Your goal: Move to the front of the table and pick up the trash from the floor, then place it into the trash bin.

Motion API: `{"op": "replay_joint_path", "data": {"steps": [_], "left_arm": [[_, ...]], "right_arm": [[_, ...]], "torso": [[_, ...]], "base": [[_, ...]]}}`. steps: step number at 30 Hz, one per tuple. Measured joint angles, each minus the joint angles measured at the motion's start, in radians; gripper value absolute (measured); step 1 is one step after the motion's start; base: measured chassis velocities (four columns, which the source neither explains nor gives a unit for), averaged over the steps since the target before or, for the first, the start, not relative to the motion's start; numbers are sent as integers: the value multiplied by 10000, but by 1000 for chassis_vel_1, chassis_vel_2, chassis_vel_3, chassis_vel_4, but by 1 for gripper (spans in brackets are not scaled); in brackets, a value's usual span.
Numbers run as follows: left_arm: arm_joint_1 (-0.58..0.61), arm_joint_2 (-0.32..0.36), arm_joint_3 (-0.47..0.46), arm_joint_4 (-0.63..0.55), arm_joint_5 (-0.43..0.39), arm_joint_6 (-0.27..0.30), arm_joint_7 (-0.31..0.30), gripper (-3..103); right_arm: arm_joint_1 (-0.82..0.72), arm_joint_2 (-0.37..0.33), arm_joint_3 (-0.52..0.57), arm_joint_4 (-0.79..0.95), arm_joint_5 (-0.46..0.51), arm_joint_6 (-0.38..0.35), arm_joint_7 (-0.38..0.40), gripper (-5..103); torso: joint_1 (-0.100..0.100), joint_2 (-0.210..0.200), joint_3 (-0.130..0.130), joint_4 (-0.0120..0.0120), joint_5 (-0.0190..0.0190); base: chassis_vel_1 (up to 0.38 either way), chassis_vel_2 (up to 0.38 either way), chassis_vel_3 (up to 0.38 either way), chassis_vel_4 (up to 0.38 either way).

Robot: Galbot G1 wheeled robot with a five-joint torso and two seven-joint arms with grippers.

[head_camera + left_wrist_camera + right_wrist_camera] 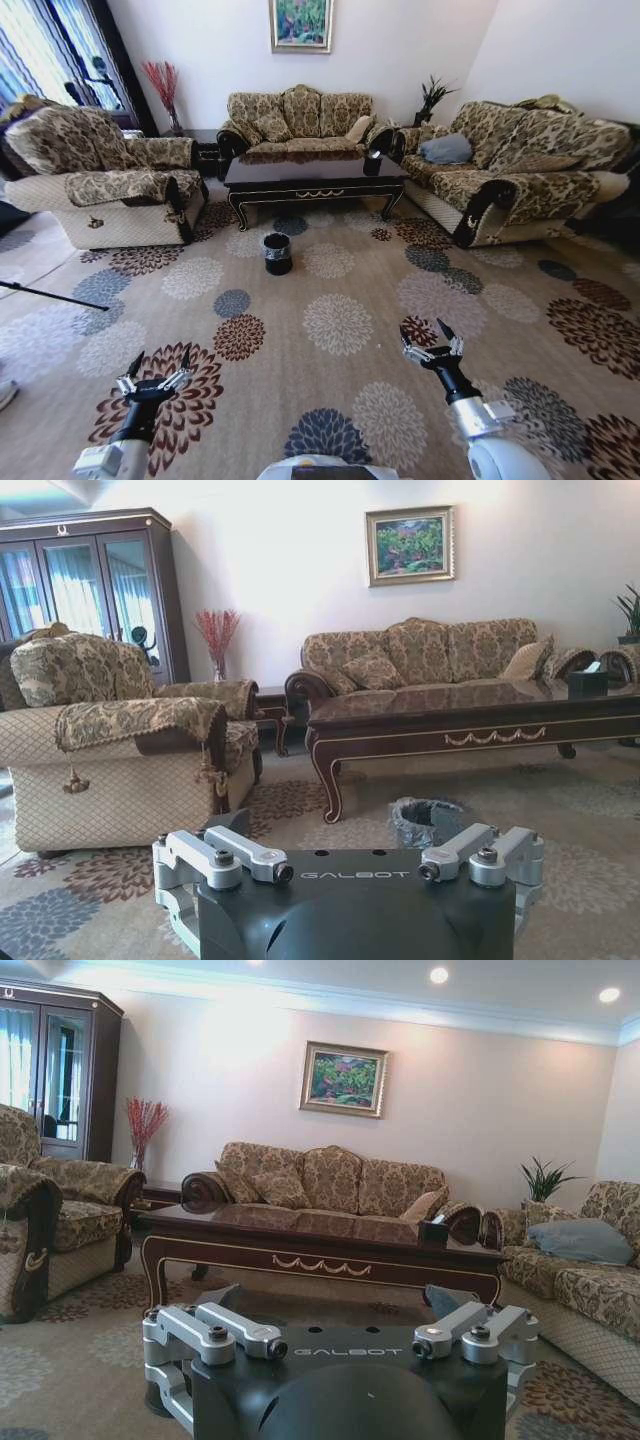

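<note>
The dark brown table (315, 180) stands ahead across the flowered carpet floor (340, 320), with sofas around it. The small black trash bin (277, 253) with a clear liner stands on the carpet just in front of the table's left end; the left wrist view has the trash bin (425, 820) below the table (480, 725). The trash is out of view. My left gripper (153, 368) and right gripper (432, 335) hover well above the near carpet, both open and holding nothing. The right wrist view faces the table (320, 1250) head on.
An armchair (110, 190) flanks the table on the left, a long sofa (510, 170) on the right, another sofa (300, 120) behind. A black tissue box (372, 165) sits on the table. A thin black rod (50, 295) lies at the left edge.
</note>
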Motion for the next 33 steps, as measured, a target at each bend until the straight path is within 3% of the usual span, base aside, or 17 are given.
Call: {"op": "replay_joint_path", "data": {"steps": [33], "left_arm": [[0,0,0,0,0,0,0,100]], "right_arm": [[0,-1,0,0,0,1,0,100]], "torso": [[691,1574,884,1,0]], "base": [[0,0,0,0]]}}
